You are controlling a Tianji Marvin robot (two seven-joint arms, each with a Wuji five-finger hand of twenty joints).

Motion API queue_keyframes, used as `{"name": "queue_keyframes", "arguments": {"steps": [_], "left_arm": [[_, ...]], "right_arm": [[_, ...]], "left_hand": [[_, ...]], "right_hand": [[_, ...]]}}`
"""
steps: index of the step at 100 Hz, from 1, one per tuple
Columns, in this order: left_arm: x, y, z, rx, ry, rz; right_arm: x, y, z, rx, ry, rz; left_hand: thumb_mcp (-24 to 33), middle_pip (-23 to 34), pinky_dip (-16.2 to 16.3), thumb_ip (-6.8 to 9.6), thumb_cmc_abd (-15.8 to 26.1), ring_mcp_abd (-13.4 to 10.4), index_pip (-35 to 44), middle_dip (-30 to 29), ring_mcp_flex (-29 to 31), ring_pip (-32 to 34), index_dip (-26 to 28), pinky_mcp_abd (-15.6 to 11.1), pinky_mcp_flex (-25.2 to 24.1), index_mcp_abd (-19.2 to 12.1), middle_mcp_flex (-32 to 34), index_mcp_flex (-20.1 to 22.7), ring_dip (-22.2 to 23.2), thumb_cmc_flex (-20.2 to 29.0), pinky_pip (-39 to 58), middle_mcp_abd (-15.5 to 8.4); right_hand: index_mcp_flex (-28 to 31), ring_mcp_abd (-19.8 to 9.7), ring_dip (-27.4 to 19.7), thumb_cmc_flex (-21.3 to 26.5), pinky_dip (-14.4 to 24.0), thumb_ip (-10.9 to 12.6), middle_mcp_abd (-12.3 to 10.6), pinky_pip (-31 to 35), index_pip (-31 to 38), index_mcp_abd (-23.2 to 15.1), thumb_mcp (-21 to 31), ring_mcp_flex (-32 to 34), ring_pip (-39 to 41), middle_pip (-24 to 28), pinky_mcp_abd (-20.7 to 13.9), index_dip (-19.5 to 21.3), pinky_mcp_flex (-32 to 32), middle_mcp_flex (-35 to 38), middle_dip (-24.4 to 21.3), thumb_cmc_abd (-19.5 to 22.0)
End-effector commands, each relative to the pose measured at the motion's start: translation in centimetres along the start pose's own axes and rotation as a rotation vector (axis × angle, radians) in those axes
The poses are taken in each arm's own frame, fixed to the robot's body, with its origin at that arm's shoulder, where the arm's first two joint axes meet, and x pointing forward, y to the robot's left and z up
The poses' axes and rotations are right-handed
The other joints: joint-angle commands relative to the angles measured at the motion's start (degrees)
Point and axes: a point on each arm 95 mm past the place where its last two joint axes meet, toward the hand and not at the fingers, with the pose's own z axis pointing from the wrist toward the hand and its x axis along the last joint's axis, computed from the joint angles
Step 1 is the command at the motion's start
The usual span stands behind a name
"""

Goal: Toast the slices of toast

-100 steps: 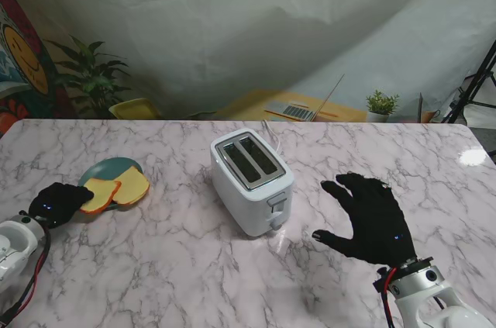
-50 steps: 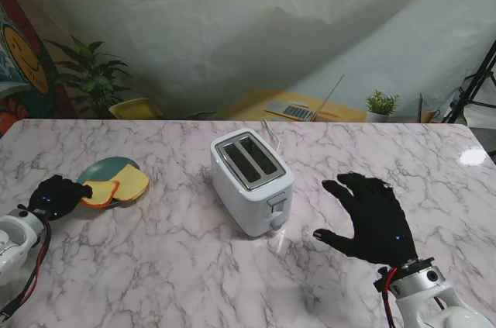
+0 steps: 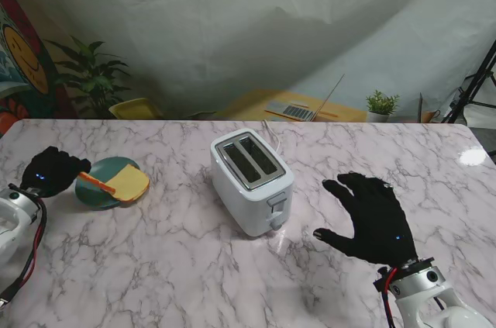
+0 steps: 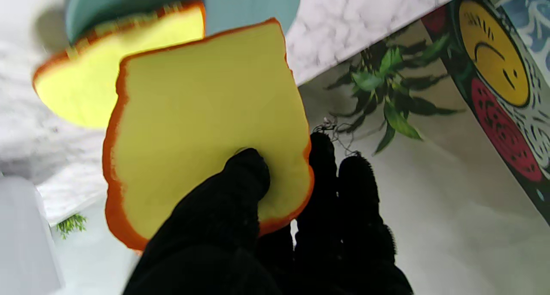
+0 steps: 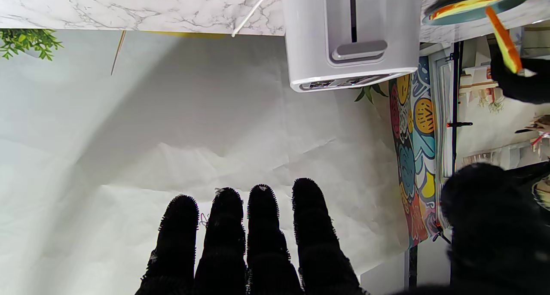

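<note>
An orange-crusted yellow toast slice is pinched in the black-gloved left hand, raised beside the teal plate; the white two-slot toaster lies rightward; the nearer right hand is held spread, empty

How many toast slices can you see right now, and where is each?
2. One toast slice is pinched in the left hand, lifted off the plate. The other toast slice lies on that plate. The toaster slots look empty.

My left hand pinches one toast slice. A second slice lies on the teal plate beyond.
</note>
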Motion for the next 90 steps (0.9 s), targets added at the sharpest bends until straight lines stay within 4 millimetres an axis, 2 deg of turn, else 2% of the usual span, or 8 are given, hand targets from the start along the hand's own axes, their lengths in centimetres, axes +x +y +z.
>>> {"name": "queue_keyframes", "arguments": {"steps": [1, 15, 37, 49, 61, 63, 66, 90], "left_arm": [[0.0, -2.2, 0.6, 0.065, -0.012, 0.002], [0.3, -5.9, 0.9, 0.182, -0.030, 0.010], [2.6, -10.9, 1.3, 0.371, -0.010, -0.057], [4.2, -13.2, 1.5, 0.453, -0.001, -0.099], [6.2, -15.2, 1.9, 0.524, 0.000, -0.170], [6.6, -15.5, 2.0, 0.535, 0.003, -0.183], [7.2, -15.9, 2.1, 0.548, 0.007, -0.203], [11.4, -18.7, 3.2, 0.571, 0.107, -0.355]], "right_arm": [[0.1, -0.2, -0.1, 0.001, -0.001, 0.000], [0.4, -0.2, 0.0, 0.002, 0.016, 0.002], [1.1, -0.2, 0.4, 0.000, 0.049, -0.002], [1.4, 0.0, 0.7, -0.009, 0.060, -0.003], [1.7, 0.8, 1.6, -0.045, 0.070, 0.009], [1.7, 1.0, 1.8, -0.051, 0.073, 0.010], [1.8, 1.3, 2.1, -0.058, 0.079, 0.009], [3.6, 3.8, 4.8, -0.114, 0.128, 0.008]], "left_hand": [[3.67, 5.72, -0.32, -0.14, 0.18, 2.71, 10.42, 3.50, 1.89, 1.41, 4.47, -0.87, -1.01, -3.24, 3.31, 3.82, 2.33, 4.10, 0.87, -0.03], [4.43, 6.96, -0.78, -0.50, 0.45, 2.66, 11.62, 4.97, 2.81, 2.03, 5.63, -0.44, -0.62, -3.52, 3.33, 3.87, 5.47, 4.10, 2.18, -0.22], [4.87, 7.43, 0.21, -0.50, 0.45, 2.53, 11.70, 5.75, 5.06, 3.45, 6.46, 0.44, 1.09, -3.80, 4.50, 5.02, 8.61, 4.07, 2.93, 0.52], [5.09, 7.85, 0.57, -0.54, 0.67, 1.90, 12.05, 6.43, 6.31, 3.48, 7.27, 0.48, 2.03, -4.16, 5.34, 5.36, 9.58, 3.96, 2.70, -0.04], [5.28, 7.93, 0.96, -0.46, 1.20, 2.01, 11.94, 6.68, 7.35, 3.64, 7.69, 0.91, 3.38, -3.84, 5.73, 5.15, 10.26, 3.88, 2.51, 0.47], [5.43, 7.75, 3.73, -0.57, 1.30, 2.15, 11.34, 7.02, 7.59, 3.25, 8.83, 1.19, 3.74, -3.65, 5.80, 5.17, 11.23, 3.90, 1.21, 0.77], [5.45, 7.77, 4.58, -0.59, 1.45, 2.25, 11.17, 7.13, 7.89, 3.30, 9.17, 1.49, 4.05, -3.56, 5.87, 5.17, 11.53, 3.90, 0.91, 1.03], [6.08, 7.02, 5.65, -0.36, 1.75, 3.07, 10.48, 6.68, 10.14, 4.41, 9.32, 4.03, 6.15, -3.37, 7.66, 5.45, 9.99, 3.38, 1.03, 2.78]], "right_hand": [[0.80, -0.12, -1.57, 0.80, -0.47, 0.42, -0.08, -1.01, 0.50, -0.11, -0.20, 0.96, -1.91, -1.00, 0.10, -0.68, -0.12, 0.45, -0.24, 1.18], [0.70, -0.16, -1.59, 0.79, -0.46, 0.39, -0.05, -1.02, 0.51, -0.06, 0.09, 0.98, -1.96, -1.07, 0.07, -0.81, -0.11, 0.41, -0.25, 0.97], [0.60, -0.09, -1.53, 0.57, -0.37, 0.31, 0.06, -0.89, 0.62, 0.16, 0.72, 1.10, -1.85, -0.85, -0.11, -0.93, 0.10, 0.40, -0.13, 0.42], [0.67, -0.13, -1.48, 0.41, -0.29, 0.25, 0.02, -0.77, 0.71, 0.16, 1.09, 1.36, -1.73, -0.68, -0.07, -0.95, 0.20, 0.72, -0.06, 0.08], [1.31, -0.10, -1.33, 0.49, -0.13, 0.22, 0.02, -0.46, 1.00, 0.36, 1.71, 2.39, -1.35, -0.40, -0.12, -0.91, 0.61, 1.77, 0.03, -0.70], [1.38, -0.09, -1.31, 0.44, -0.10, 0.20, 0.06, -0.40, 1.03, 0.36, 1.80, 2.53, -1.31, -0.37, -0.10, -0.91, 0.70, 1.93, 0.04, -0.79], [1.36, -0.12, -1.29, 0.34, -0.05, 0.18, 0.14, -0.32, 1.03, 0.34, 1.93, 2.75, -1.26, -0.38, -0.06, -0.92, 0.79, 2.05, 0.03, -0.86], [1.45, 0.04, -1.16, -0.12, 0.38, 0.03, 0.31, 0.41, 1.33, 0.48, 2.84, 3.87, -1.00, 0.07, -0.21, -0.79, 1.49, 2.99, 0.27, -1.71]]}}
